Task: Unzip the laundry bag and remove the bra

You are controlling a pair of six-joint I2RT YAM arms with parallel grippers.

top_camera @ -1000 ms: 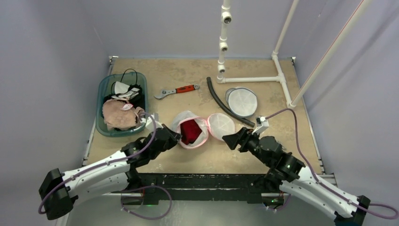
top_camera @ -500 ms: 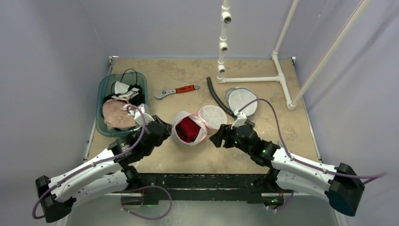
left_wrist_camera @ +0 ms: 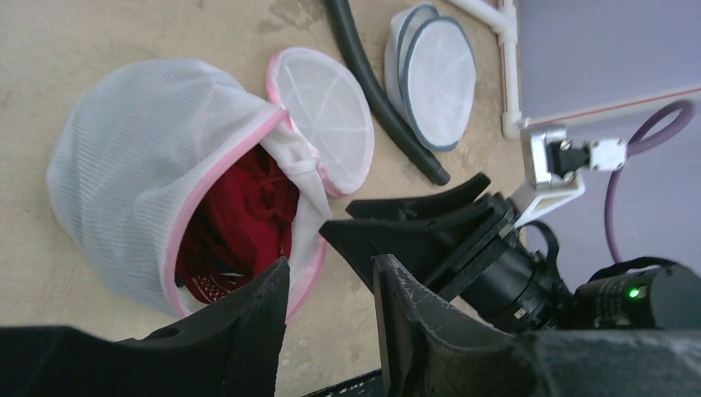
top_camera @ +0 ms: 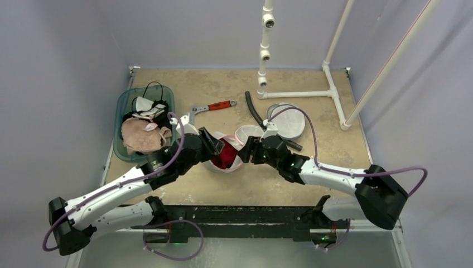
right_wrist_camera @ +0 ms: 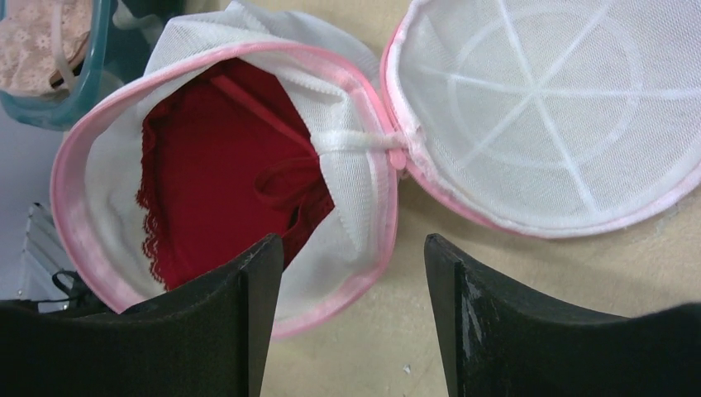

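The white mesh laundry bag (right_wrist_camera: 347,231) with pink trim lies unzipped, its round lid (right_wrist_camera: 546,107) flipped open to the right. A red lace bra (right_wrist_camera: 223,174) sits inside it, also seen from the left wrist as the bra (left_wrist_camera: 240,223) in the bag (left_wrist_camera: 132,149). My left gripper (left_wrist_camera: 331,265) is open with nothing between its fingers, just beside the bag's mouth on the left (top_camera: 215,146). My right gripper (right_wrist_camera: 351,244) is open over the bag's near rim, empty, and faces the left gripper from the right (top_camera: 244,151).
A teal bin (top_camera: 124,103) of clothes stands at the left. A wrench (top_camera: 209,107), a black hose (top_camera: 254,111) and a grey-trimmed mesh bag (top_camera: 290,120) lie behind. A white pipe frame (top_camera: 301,94) stands at the back right.
The right arm has closed in on the bag, and the left has risen. The left gripper has gone from shut to open. The bag's lid has shifted back and left.
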